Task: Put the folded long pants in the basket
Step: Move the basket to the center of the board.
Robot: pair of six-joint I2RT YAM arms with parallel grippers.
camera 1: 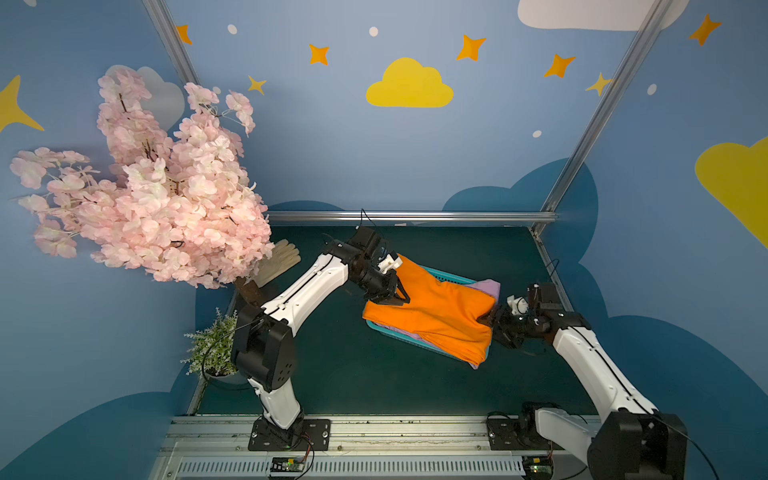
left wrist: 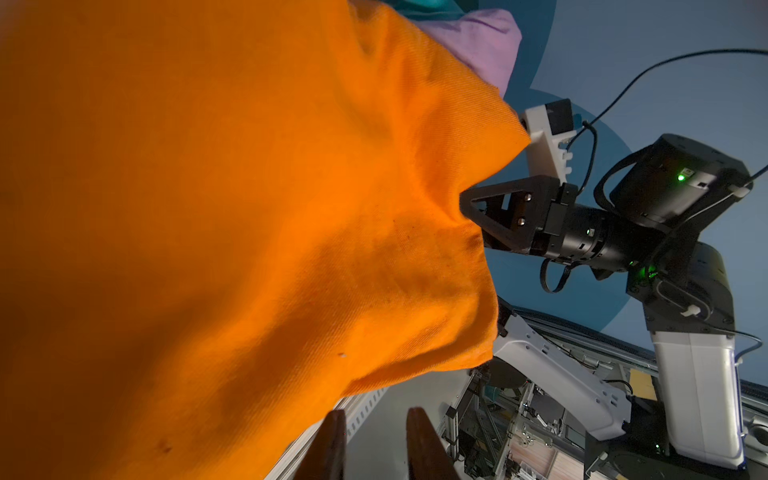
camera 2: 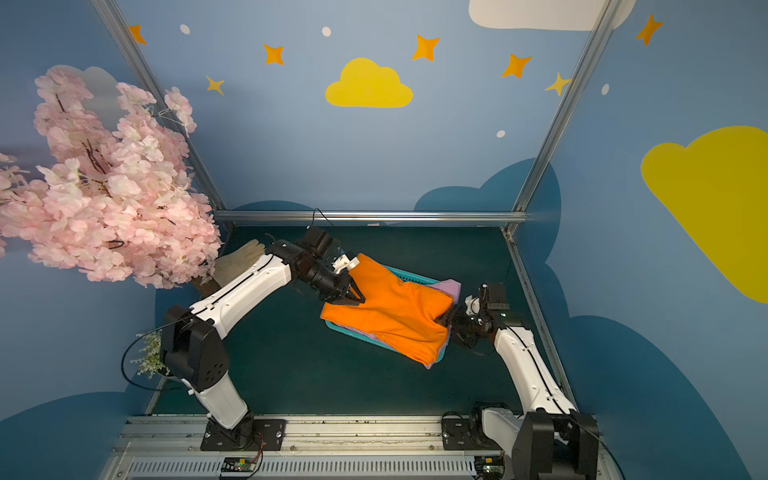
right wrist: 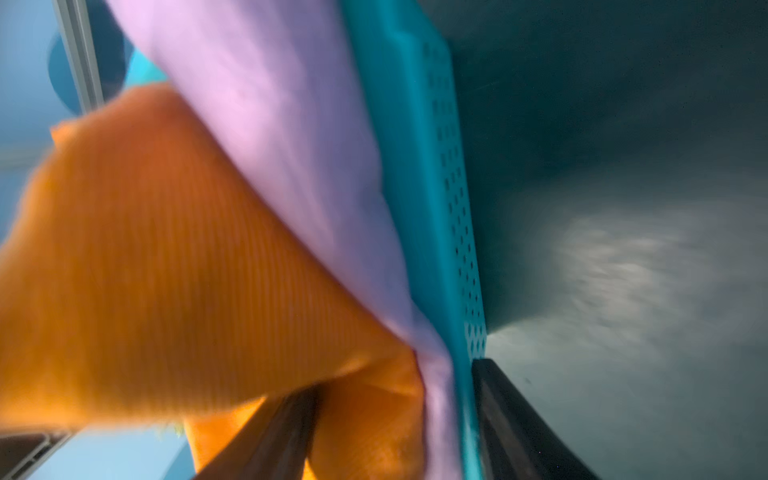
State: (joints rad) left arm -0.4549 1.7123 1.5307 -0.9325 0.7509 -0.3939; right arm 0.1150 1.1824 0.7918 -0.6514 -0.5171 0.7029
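Both top views are looking down from high above the table's (camera 1: 374, 386) near edge, facing the back wall (camera 1: 374, 166). Sitting side by side, they are sharing nearly the whole scene, with only a small sideways shift between them. The left wrist camera is riding very close over the orange pants (left wrist: 208, 208), looking across them at the right arm (left wrist: 690, 374). The right wrist camera is sitting even closer, blurred, looking along the basket's (right wrist: 432, 166) outer wall with the lilac pants (right wrist: 270, 124) and table beside it. Both wrist views are sharing the orange and lilac pants with the top views.
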